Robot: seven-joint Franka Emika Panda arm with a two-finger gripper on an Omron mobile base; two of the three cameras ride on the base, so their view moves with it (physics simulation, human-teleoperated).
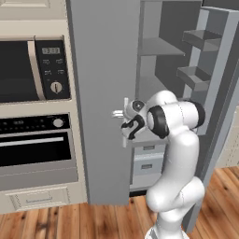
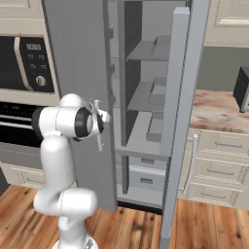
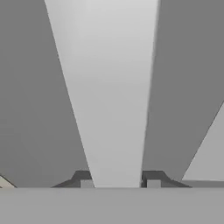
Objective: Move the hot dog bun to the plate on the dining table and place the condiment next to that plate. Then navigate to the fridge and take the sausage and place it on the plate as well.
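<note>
The grey fridge [image 1: 103, 70] stands straight ahead, its right door [image 2: 178, 97] swung wide and grey shelves [image 2: 146, 51] showing inside. My gripper [image 3: 119, 183] is shut on the pale vertical bar handle [image 3: 109, 96] of the left door [image 2: 78, 68], one dark fingertip [image 3: 85, 181] on each side of the bar. In the left base view the gripper [image 1: 124, 119] sits at the door's right edge, on the handle [image 1: 125, 135]. From the right base camera, the gripper [image 2: 99, 120] is on that same edge. The sausage, hot dog bun, plate, condiment and dining table are out of view.
A cream column with a microwave [image 1: 28, 70] and an oven [image 1: 35, 149] stands left of the fridge. On the right is a marbled counter [image 2: 219, 109] with cream drawers [image 2: 219, 168] and a dark appliance [image 2: 241, 87]. Grey drawers [image 1: 147, 164] fill the fridge's bottom. The floor is wooden.
</note>
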